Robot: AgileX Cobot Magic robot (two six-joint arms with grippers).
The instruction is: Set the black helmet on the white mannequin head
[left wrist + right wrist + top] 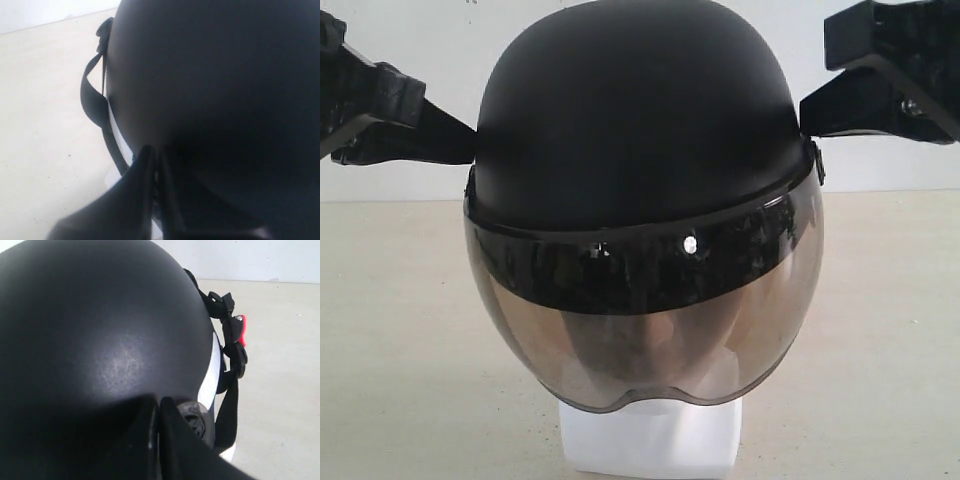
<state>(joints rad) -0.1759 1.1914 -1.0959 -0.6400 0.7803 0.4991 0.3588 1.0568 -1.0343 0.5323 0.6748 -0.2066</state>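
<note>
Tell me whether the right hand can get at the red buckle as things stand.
Probably yes. The red buckle hangs in the open beside the black helmet, with nothing covering it. The right hand, fingers together against the shell, would only need to swing round the shell's curve.

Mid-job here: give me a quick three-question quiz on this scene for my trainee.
1. True or false: the helmet lies upside down beside the mannequin head.
2. What colour is the buckle on the helmet's strap? A red, B blue, C green.
3. Fill in: in the wrist views, the left gripper and the right gripper each have their fingers ____ (open or shut).

Key:
1. False: the helmet sits upright over the head.
2. A.
3. Shut, with the tips against the helmet's shell.
</note>
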